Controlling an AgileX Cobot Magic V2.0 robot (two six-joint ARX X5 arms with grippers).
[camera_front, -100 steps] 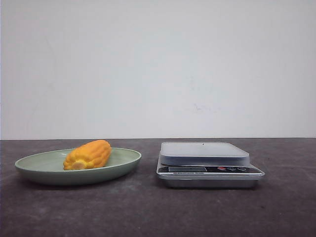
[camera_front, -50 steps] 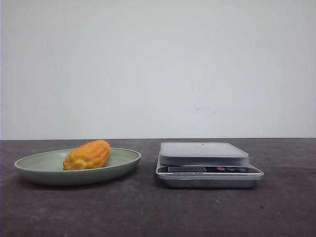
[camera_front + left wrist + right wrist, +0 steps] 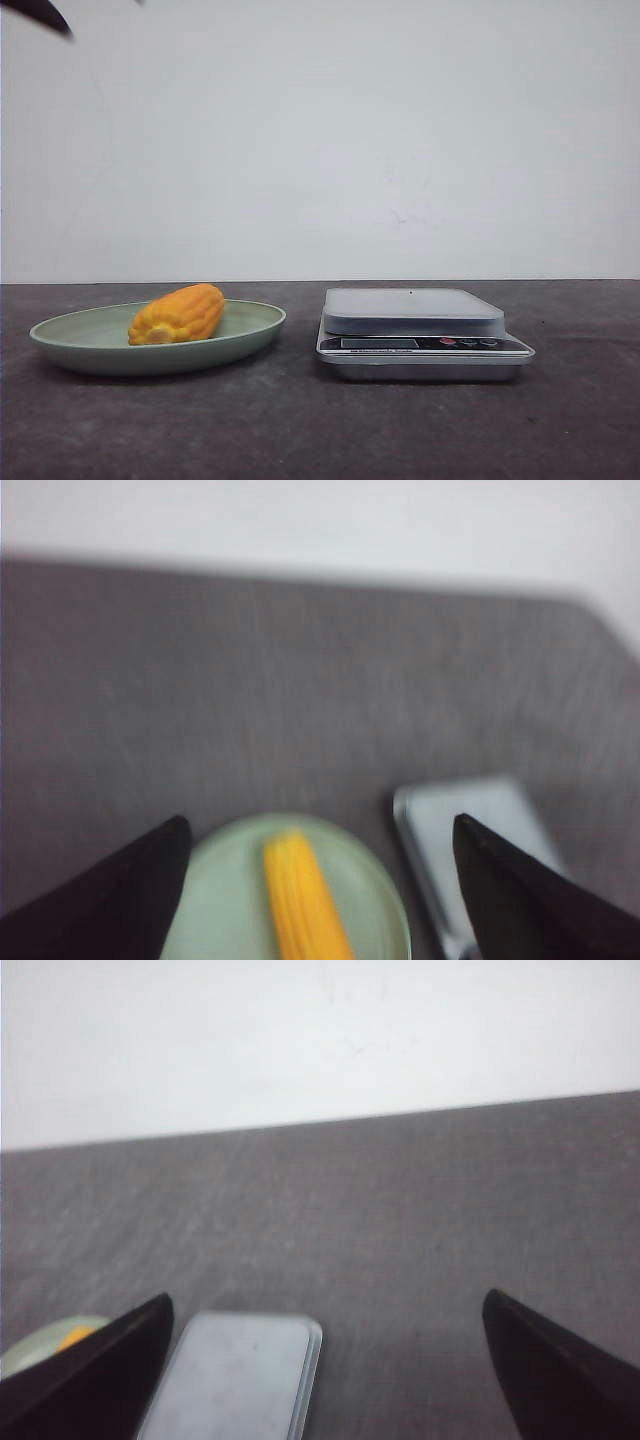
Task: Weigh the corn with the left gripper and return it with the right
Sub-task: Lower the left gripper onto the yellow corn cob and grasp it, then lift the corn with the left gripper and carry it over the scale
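Corn (image 3: 178, 313) lies on a green plate (image 3: 70, 333) beside the scale (image 3: 420, 330), both hands' fingers spread apart, gripping nothing.

No readable text anywhere. The flat silver kitchen scale with grey platform (image 3: 424, 333) has a dark front panel with a line of tiny print below the display and small button marks, all too small and blurred to read.

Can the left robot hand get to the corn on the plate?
Probably yes. The left gripper is open, high above the corn, which lies uncovered on the green plate. Nothing sits between them, and the scale stands off to the side.
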